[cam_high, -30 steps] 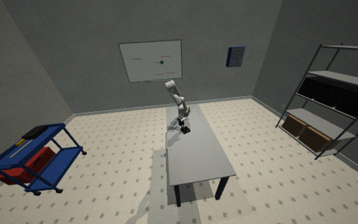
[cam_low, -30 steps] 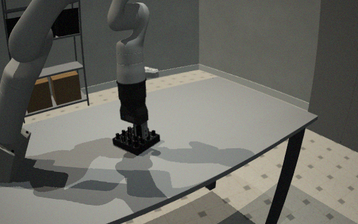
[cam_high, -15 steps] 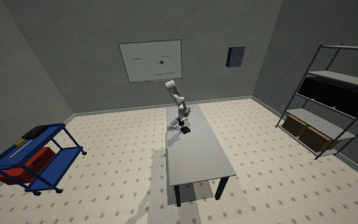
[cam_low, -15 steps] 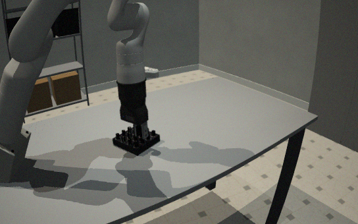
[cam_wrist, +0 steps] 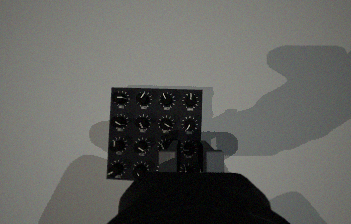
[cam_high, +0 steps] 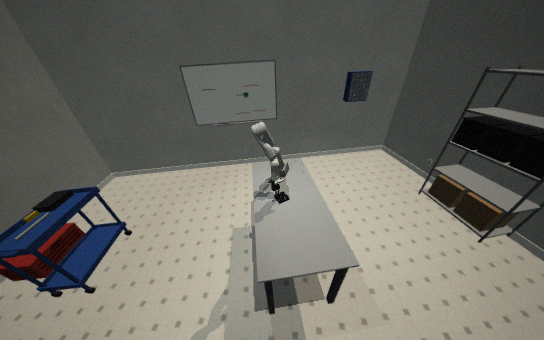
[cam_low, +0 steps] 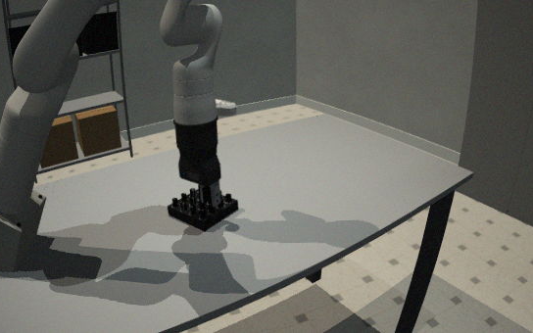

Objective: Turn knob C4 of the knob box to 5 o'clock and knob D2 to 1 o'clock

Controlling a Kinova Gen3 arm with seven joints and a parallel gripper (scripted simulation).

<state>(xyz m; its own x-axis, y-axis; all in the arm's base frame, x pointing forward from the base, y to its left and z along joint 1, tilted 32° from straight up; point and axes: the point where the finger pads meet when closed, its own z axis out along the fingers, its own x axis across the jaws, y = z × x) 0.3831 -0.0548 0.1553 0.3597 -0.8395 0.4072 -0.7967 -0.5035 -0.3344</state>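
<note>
The black knob box (cam_high: pixel 283 199) (cam_low: pixel 205 224) (cam_wrist: pixel 132 110) stands on the table. In the wrist view the printed names are below their knobs, so row A is at the top. My gripper (cam_low: pixel 210 200) (cam_wrist: pixel 189 151) points down over the box. Its fingers are parted, one on each side of knob C4 (cam_wrist: pixel 189 148), with gaps visible beside the knob. C4's white line is too dim to read surely. Knob D2 (cam_wrist: pixel 141 170) is left of the gripper, partly cut off by its dark body; its line seems to point toward the front, exact mark unclear.
Knob C3 (cam_wrist: pixel 164 145) is close to the left finger and partly hidden. Knob D4 (cam_wrist: pixel 190 169) shows between the fingers; D3 is hidden. Knob B4 (cam_wrist: pixel 190 125) stands just behind C4. The box rests on the grey table (cam_high: pixel 300 240) (cam_low: pixel 363 162).
</note>
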